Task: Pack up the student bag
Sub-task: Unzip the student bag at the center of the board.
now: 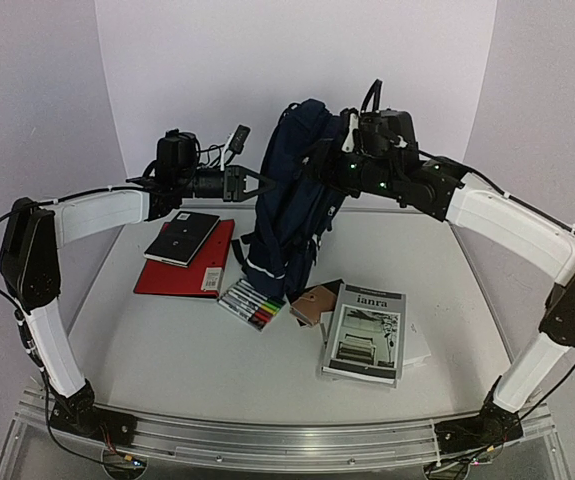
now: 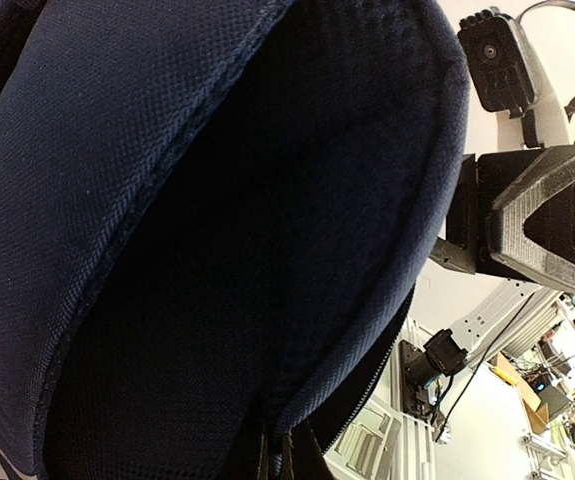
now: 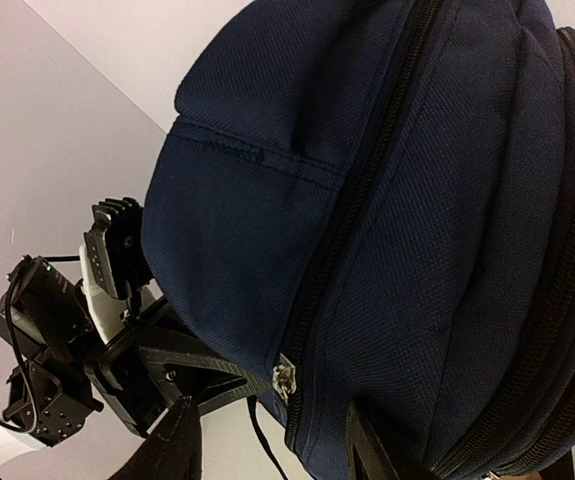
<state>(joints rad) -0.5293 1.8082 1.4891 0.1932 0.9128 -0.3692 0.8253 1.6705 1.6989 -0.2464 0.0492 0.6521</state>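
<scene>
Top external | student bag (image 1: 289, 200) stands upright mid-table (image 1: 157, 340) | left gripper (image 1: 255, 184) closed, pinching the bag's left edge | right gripper (image 3: 267, 448) jaws apart, straddling its zipped top

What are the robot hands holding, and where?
The left gripper pinches the student bag by its upper side edge. The right gripper straddles its top, jaws apart.

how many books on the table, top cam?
At least 4: black notebook lying on a red book, left of the bag; grey booklet right of it; small brown notebook in front of it. The paper beneath may hide more.
</scene>
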